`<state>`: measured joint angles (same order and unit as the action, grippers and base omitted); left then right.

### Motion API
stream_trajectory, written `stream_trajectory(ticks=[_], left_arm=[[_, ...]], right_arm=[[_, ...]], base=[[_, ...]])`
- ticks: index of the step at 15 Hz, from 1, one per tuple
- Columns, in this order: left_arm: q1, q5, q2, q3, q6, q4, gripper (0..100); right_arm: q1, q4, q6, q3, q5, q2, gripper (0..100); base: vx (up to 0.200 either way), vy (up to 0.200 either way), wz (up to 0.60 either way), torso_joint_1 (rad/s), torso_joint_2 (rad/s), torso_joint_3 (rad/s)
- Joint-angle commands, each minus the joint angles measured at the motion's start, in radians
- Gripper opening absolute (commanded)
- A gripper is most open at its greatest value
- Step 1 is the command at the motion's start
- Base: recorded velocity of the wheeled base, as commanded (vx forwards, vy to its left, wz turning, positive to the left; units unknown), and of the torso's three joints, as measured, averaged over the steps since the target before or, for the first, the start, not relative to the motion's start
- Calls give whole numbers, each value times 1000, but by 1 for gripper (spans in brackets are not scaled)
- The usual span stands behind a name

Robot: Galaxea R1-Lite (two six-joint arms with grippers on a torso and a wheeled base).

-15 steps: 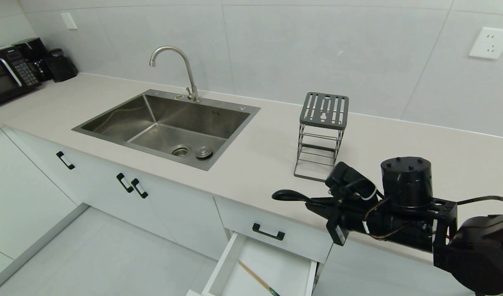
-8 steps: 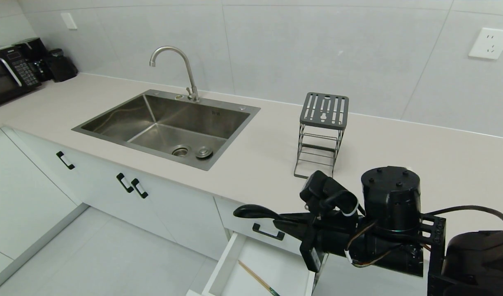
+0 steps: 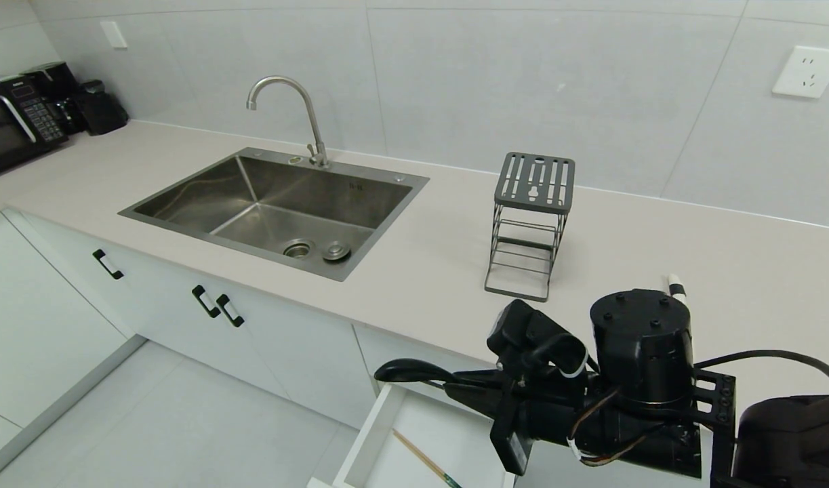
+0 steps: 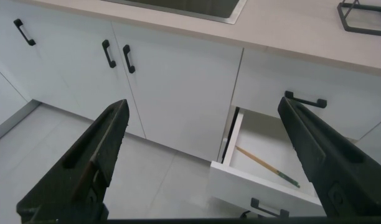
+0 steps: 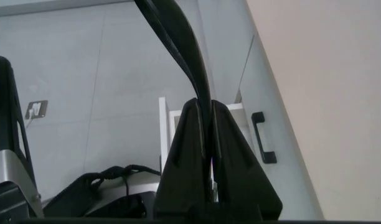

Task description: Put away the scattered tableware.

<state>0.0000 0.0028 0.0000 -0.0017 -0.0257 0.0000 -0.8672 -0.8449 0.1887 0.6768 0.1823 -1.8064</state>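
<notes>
The black spoon [image 3: 414, 371] hung level in the air, its bowl toward 9 o'clock and its handle running back toward 3 o'clock into the right hand [image 3: 480, 392], whose fingers were clamped on it. It sat just off the table [image 3: 421, 278] edge, and the open drawer [image 3: 364, 440] lay at 6 o'clock beneath it, with a chopstick [image 3: 424, 461] inside. A long descent was still needed. The left hand [image 4: 203, 124] was spread apart, holding nothing.

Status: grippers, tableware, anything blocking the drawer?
Left gripper open, empty. Right gripper shut on spoon, well above the open drawer. One chopstick inside; no obstruction seen.
</notes>
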Motion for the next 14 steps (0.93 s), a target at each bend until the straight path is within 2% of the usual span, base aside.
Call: stream_trajectory(ticks=[1,4,14], left_arm=[[0,0,0,0,0,0,100],[0,0,0,0,0,0,100],[0,0,0,0,0,0,100]], right_arm=[[-7,1,-2,15,0,1,0],[-32,13,0,52,0,-1,0],[-41,52,0,52,0,-4,0]], base=[[0,0,0,0,0,0],[0,0,0,0,0,0],[0,0,0,0,0,0]])
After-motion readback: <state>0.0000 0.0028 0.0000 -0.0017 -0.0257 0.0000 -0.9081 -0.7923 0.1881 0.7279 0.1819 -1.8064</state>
